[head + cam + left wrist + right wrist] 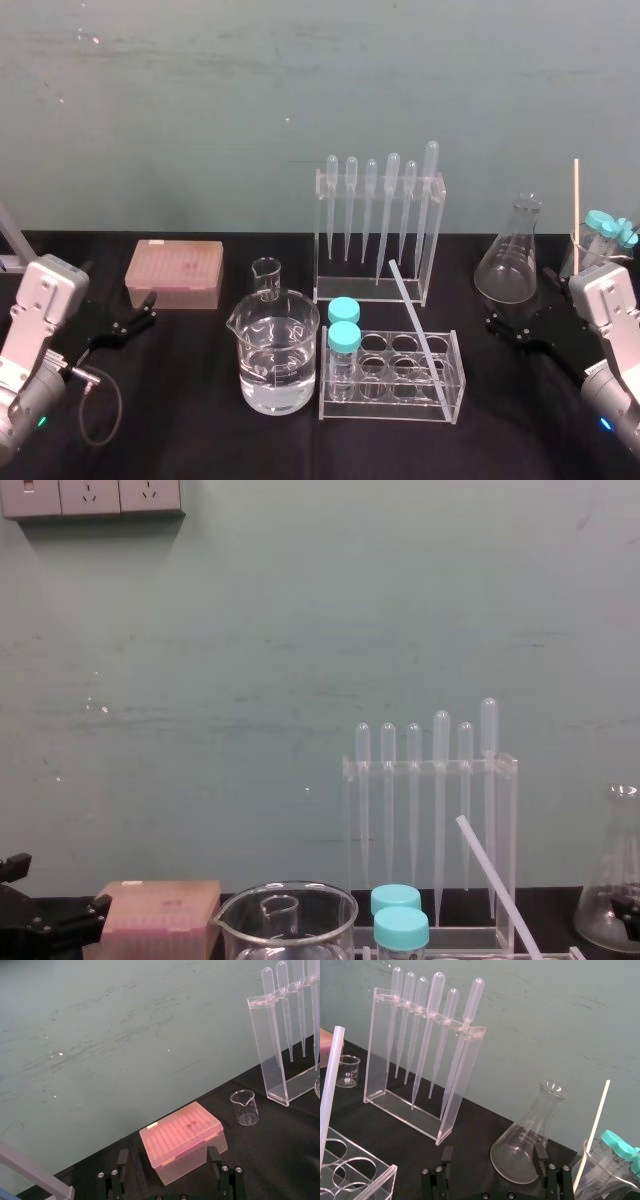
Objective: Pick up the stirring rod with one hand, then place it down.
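Observation:
The stirring rod (420, 335) is a long translucent-white stick leaning through the clear test tube rack (455, 385), its upper end pointing toward the pipette stand. It also shows in the right wrist view (330, 1085) and the chest view (495, 880). My right gripper (512, 328) rests open on the black table to the right of the rack, in front of the conical flask, with nothing between its fingers (538, 1154). My left gripper (128, 322) sits open at the far left, just before the pink tip box, and its fingers (122, 1159) hold nothing.
A beaker of water (275, 355) and two blue-capped tubes (343, 325) stand left of the rod. Behind are a pipette stand (378, 225), a small beaker (266, 277) and a pink tip box (175, 273). At right are a conical flask (512, 255) and a beaker with a cream stick (576, 210).

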Robot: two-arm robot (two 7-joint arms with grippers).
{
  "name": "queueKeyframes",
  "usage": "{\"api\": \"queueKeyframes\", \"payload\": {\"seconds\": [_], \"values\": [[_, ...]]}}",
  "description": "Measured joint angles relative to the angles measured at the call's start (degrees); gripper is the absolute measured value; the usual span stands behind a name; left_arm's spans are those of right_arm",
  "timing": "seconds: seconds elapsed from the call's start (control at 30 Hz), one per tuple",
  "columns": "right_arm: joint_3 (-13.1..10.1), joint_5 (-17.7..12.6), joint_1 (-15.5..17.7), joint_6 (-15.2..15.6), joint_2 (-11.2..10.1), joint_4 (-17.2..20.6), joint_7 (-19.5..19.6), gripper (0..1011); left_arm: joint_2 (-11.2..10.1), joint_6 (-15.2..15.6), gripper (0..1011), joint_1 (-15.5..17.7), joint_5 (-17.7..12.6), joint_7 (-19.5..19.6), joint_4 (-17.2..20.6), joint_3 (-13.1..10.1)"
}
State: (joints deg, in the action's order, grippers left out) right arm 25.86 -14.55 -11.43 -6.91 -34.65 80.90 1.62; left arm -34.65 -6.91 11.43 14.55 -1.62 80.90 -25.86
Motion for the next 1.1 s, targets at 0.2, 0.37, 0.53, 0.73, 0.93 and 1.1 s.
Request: {"api": "queueKeyframes", "payload": {"seconds": [0.2,0.37,0.53,0.73,0.93,1.1], "values": [[0.0,0.0,0.0,0.0,0.0,0.0,0.0,1003,0.0,0.0,1000,0.0,0.0,0.0,0.0,0.0],[0.0,0.0,0.0,0.0,0.0,0.0,0.0,1003,0.0,0.0,1000,0.0,0.0,0.0,0.0,0.0],[0.0,0.0,0.0,0.0,0.0,0.0,0.0,1003,0.0,0.0,1000,0.0,0.0,0.0,0.0,0.0],[-0.02,0.01,0.01,0.0,0.01,0.0,0.0,1003,0.0,0.0,1000,0.0,0.0,0.0,0.0,0.0],[-1.49,0.15,0.6,0.22,0.48,0.52,-0.35,1003,0.0,0.0,1000,0.0,0.0,0.0,0.0,0.0],[-3.18,2.29,2.11,-0.68,0.64,2.76,2.02,1003,0.0,0.0,1000,0.0,0.0,0.0,0.0,0.0]]}}
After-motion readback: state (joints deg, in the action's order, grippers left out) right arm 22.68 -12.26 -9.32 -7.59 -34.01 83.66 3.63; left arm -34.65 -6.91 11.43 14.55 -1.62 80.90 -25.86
